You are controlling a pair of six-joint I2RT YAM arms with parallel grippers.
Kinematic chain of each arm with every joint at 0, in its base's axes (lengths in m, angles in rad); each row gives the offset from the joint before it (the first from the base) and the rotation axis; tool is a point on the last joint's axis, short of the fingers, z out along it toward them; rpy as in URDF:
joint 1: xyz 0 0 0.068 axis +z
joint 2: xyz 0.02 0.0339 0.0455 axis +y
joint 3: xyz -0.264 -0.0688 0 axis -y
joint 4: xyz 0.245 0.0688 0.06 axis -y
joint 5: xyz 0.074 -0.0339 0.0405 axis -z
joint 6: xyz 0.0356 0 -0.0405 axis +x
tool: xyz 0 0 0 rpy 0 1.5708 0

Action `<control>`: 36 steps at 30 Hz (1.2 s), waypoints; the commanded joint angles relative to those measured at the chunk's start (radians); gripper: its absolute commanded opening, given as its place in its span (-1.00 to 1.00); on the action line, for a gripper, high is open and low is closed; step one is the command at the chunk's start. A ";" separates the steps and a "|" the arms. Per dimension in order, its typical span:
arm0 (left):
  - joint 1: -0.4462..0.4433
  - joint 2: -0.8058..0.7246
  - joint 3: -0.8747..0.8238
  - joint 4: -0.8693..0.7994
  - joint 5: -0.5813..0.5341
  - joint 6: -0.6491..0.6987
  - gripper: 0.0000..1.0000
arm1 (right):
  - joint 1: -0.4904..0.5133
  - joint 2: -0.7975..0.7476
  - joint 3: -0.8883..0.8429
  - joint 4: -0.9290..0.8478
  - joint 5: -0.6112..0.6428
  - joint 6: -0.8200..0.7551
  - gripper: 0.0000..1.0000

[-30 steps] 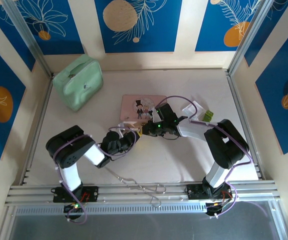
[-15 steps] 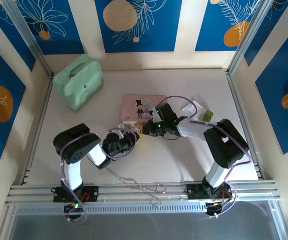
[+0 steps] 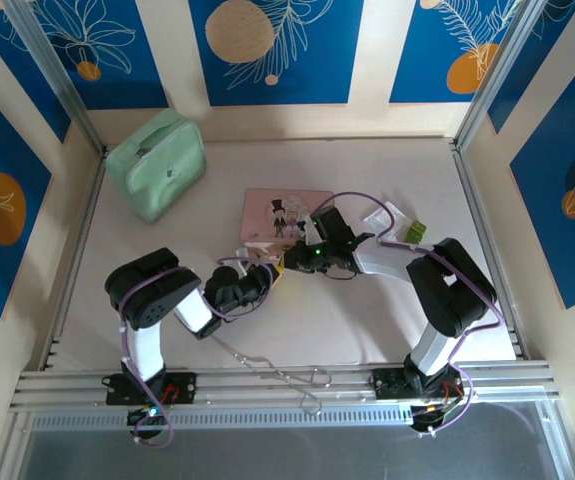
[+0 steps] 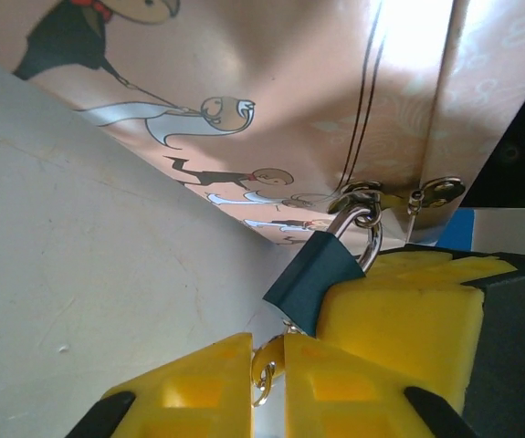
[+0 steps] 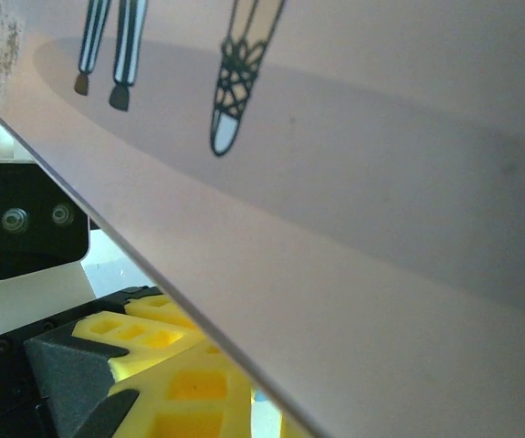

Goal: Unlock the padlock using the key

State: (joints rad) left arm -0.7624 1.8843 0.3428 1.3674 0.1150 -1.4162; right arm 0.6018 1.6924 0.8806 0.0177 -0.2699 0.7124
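We saw the padlock [image 4: 315,274], teal-bodied, its silver shackle hooked through the clasp loops of the pink picture tin [image 4: 271,82]. Beneath it, the yellow pads of the left gripper [image 4: 268,354] stood nearly together, a small metal ring [image 4: 263,379] caught in the slit between them.

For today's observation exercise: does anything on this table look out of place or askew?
A thin wire tool lies loose at the near edge of the table, its looped end crossing the metal rail.

The left arm [image 3: 152,298] and right arm [image 3: 447,290] have black joint housings, white links and looping purple cables [image 3: 352,196]. A green light [image 3: 316,252] glows on the right wrist. The left end effector [image 4: 282,351] has yellow, pocketed pads [image 4: 399,319] in black mounts.
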 commanded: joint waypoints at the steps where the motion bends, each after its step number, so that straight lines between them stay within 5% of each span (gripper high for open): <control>1: -0.018 -0.016 0.007 0.041 -0.005 0.001 -0.80 | 0.014 0.012 -0.019 -0.003 -0.098 0.061 -0.79; 6: -0.018 -0.022 0.005 0.041 -0.008 -0.010 -0.93 | 0.016 0.006 -0.022 -0.014 -0.076 0.065 -0.66; 10: -0.019 -0.028 0.001 0.041 -0.014 -0.025 -1.00 | 0.015 -0.011 -0.019 -0.042 -0.011 0.084 -0.32; 20: -0.018 -0.008 0.001 0.041 -0.028 -0.046 -1.00 | 0.056 -0.092 0.137 -0.404 0.289 0.105 0.09; 28: -0.018 0.008 0.022 0.041 -0.021 -0.054 -1.00 | 0.136 -0.257 -0.003 -0.308 0.533 0.136 0.16; 32: -0.018 0.001 0.019 0.041 -0.025 -0.059 -1.00 | 0.149 -0.312 -0.063 -0.225 0.525 0.158 0.12; 36: -0.018 -0.003 0.021 0.041 -0.026 -0.066 -1.00 | 0.095 -0.323 -0.138 -0.054 0.365 0.165 0.00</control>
State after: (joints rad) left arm -0.7731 1.8797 0.3565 1.3685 0.1108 -1.4696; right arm 0.7322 1.3773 0.7815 -0.1692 0.1780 0.8577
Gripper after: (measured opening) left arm 0.052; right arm 0.517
